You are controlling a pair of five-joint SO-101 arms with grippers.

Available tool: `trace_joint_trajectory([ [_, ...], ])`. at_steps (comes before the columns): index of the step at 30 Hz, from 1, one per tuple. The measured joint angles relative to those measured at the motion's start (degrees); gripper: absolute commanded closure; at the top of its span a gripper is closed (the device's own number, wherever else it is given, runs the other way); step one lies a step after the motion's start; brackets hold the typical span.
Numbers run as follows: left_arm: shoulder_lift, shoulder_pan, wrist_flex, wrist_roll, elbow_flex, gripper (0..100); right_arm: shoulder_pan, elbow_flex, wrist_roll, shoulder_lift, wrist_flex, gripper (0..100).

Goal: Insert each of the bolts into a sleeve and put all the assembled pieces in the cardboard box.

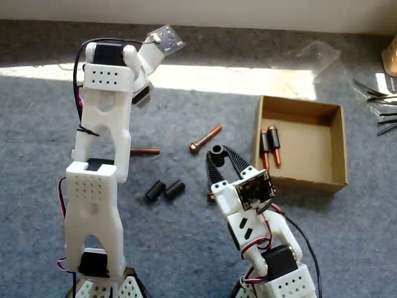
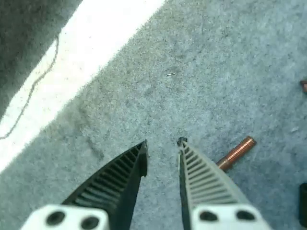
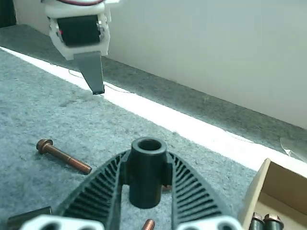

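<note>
On the tabletop (image 1: 186,248), the cardboard box (image 1: 307,146) at centre right holds two assembled pieces (image 1: 270,146). The right tool (image 3: 146,160) is grasping one upright sleeve (image 3: 145,179). The left tool (image 2: 162,142) is released, empty. Near the centre lie three bolts (image 1: 205,139) and two loose sleeves (image 1: 155,190).

A: Is the bolt (image 1: 146,151) by the left arm (image 1: 102,124) whole?
B: No, the arm hides one end.
A: And the second bolt (image 3: 148,224), under the sleeve (image 3: 145,170)?
B: Cut off by the edge, like the box (image 3: 254,206).
</note>
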Motion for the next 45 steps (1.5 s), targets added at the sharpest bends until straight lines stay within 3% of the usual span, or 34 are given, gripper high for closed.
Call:
trace_joint_trajectory([
  [7, 0.0, 0.0, 0.1, 12.0, 0.0, 90, 0.0, 0.0, 0.0, 0.0, 0.0, 99.3],
  [12, -3.9, 0.2, 0.3, 13.1, 3.3, 90, 0.0, 0.0, 0.0, 0.0, 0.0, 99.3],
  [23, -26.6, 4.6, 0.4, 14.3, 29.8, 90, 0.0, 0.0, 0.0, 0.0, 1.2, 99.3],
  [35, -37.2, 4.3, 0.5, 49.0, 38.2, 89, 0.0, 0.0, 0.0, 0.0, 1.4, 99.3],
  [38, -37.2, 4.8, 0.5, 53.0, 41.1, 89, 0.0, 0.0, 0.0, 0.0, 1.4, 99.3],
  [45, -37.2, 9.8, 0.5, 55.2, 46.9, 89, 0.0, 0.0, 0.1, 0.0, 1.4, 99.3],
])
